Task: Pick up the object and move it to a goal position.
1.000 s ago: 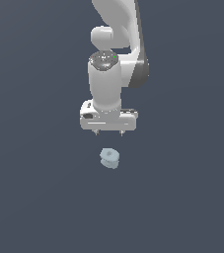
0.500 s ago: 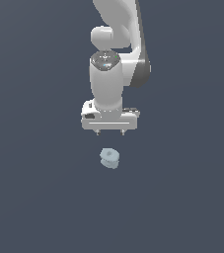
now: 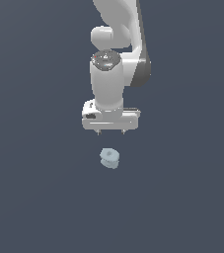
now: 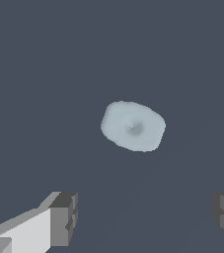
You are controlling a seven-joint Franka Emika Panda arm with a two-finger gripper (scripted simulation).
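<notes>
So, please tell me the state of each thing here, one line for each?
Spool: lying on the floor, free, not held.
Hand: open, empty, above the spool, not touching it.
Fingers: spread wide apart, nothing between them.

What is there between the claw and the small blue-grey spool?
Nothing. In the exterior view only bare dark ground separates the open claw from the spool; the wrist view also shows empty ground around it.

Arm [image 3: 118, 29] cut off at exterior view's top edge, tool [image 4: 143, 217] fingers cropped in wrist view
</notes>
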